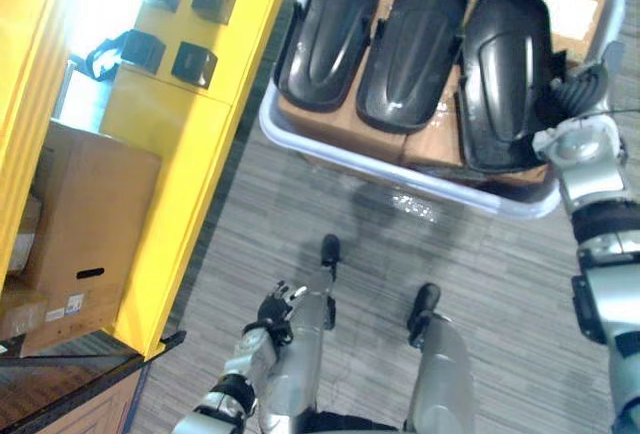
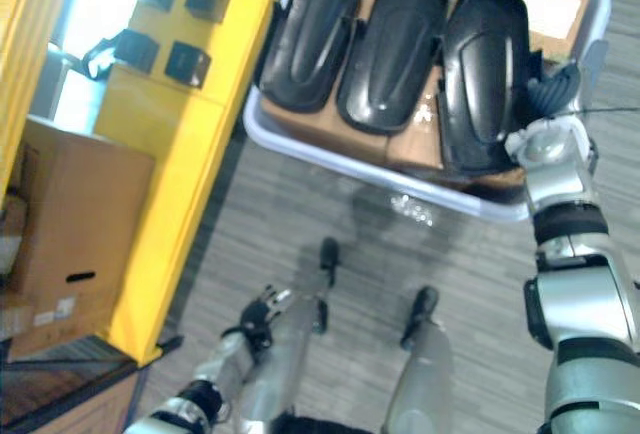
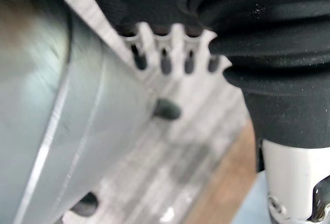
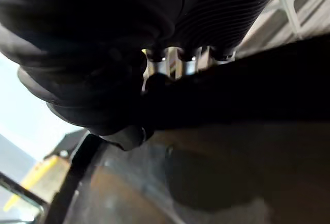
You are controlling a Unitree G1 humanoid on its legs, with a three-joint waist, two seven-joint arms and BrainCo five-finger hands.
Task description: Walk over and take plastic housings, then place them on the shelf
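Three black plastic housings lie side by side on cardboard in a pale bin point(image 1: 400, 169): the left one point(image 1: 330, 29), the middle one point(image 1: 412, 44) and the right one point(image 1: 505, 69). My right hand point(image 1: 578, 92) reaches into the bin and sits against the right edge of the right housing. In the right wrist view the hand point(image 4: 170, 64) disappears behind the housing's dark edge point(image 4: 247, 95). My left hand point(image 1: 277, 309) hangs low beside my body with its fingers point(image 3: 165, 48) relaxed and nothing in it.
A yellow shelf unit point(image 1: 190, 154) stands to the left of the bin, with several small black boxes point(image 1: 193, 62) on it. A cardboard box point(image 1: 85, 224) sits under it at the far left. A dark wooden corner point(image 1: 60, 384) juts in at the lower left.
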